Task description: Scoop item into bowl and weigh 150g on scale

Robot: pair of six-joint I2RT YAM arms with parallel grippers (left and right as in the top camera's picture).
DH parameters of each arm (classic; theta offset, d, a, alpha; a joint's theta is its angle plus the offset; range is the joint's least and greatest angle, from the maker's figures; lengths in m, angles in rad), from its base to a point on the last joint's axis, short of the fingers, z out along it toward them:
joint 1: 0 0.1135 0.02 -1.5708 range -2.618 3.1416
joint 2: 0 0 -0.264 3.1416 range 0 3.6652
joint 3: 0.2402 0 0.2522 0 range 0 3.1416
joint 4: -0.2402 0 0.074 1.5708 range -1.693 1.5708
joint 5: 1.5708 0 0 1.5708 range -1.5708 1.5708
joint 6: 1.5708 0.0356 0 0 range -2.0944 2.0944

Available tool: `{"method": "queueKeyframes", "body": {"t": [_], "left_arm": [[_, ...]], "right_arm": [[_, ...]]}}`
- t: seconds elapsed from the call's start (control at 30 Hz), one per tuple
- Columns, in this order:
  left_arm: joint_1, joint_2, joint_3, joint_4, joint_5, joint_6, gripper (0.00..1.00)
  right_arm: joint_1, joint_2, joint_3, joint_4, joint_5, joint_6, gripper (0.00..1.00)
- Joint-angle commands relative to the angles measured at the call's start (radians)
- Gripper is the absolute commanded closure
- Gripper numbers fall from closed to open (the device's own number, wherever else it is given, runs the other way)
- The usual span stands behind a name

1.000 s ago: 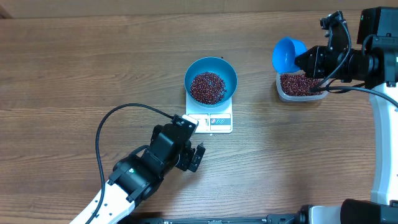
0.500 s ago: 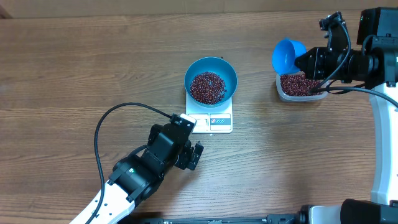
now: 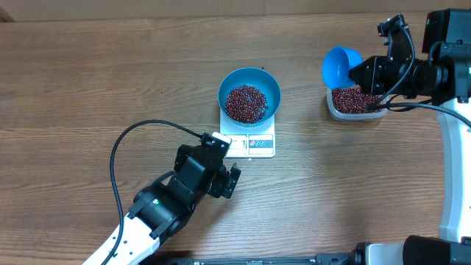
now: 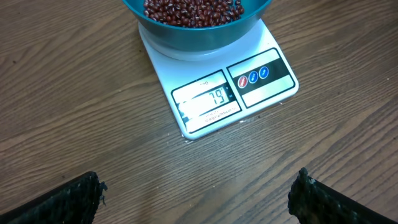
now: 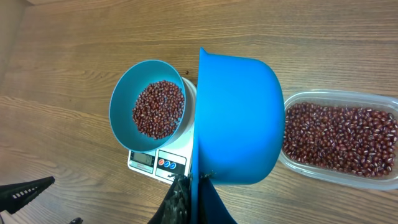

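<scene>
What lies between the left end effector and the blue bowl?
The front display panel of the scale, then a strip of bare table, in the left wrist view.

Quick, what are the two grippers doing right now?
Left gripper: open, holding nothing.
Right gripper: closed on the blue scoop.

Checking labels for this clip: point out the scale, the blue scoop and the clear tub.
scale (image 4: 205,101), left wrist view, on its display panel.
blue scoop (image 5: 239,118), right wrist view, on its outer wall.
clear tub (image 5: 342,96), right wrist view, on its rim.
</scene>
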Motion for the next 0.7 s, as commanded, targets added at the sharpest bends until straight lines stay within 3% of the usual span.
{"method": "queueKeyframes", "body": {"t": [0.0, 0.67], "left_arm": [[-0.006, 0.006, -0.009, 0.006, -0.017, -0.018, 0.01], [-0.006, 0.006, -0.009, 0.015, -0.017, -0.018, 0.01]], "right_arm": [[-0.004, -0.025, 0.034, 0.006, 0.003, -0.009, 0.96], [-0.004, -0.025, 0.034, -0.003, 0.017, -0.008, 0.96]]}}
